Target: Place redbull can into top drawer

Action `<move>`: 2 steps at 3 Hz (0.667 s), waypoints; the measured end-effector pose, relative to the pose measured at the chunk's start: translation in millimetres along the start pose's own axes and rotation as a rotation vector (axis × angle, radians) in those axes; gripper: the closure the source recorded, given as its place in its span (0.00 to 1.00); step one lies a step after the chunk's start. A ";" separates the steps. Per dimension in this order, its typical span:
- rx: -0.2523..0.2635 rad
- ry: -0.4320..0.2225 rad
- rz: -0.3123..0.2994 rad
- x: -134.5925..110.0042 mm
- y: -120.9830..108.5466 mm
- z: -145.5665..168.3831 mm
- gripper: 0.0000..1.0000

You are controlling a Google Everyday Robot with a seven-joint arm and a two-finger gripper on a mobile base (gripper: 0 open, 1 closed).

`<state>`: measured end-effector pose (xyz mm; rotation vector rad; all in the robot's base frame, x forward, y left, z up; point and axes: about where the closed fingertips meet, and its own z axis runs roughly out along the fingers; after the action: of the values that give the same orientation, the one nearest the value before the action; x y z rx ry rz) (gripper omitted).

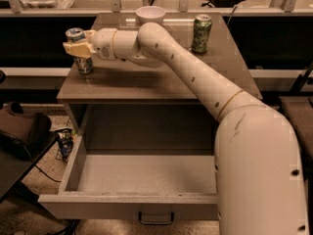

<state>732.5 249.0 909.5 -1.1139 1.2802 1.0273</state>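
Observation:
The redbull can, slim with a silver top, stands at the left edge of the cabinet top. My gripper reaches in from the right, and its yellowish fingers are closed around the can's middle, hiding that part. The can's base still looks to rest on the surface. The top drawer is pulled wide open below the cabinet top. Its grey inside is bare and its dark handle is at the front.
A wider green patterned can stands at the back right of the cabinet top. A white bowl sits at the back middle. My arm crosses the top diagonally. A dark chair and floor clutter lie to the left.

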 end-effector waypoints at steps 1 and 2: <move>0.017 0.015 -0.010 -7.6 1.5 -8.2 1.00; 0.069 -0.003 -0.053 -45.4 22.0 -39.5 1.00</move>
<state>701.9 215.8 954.8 -1.0875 1.2676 0.9378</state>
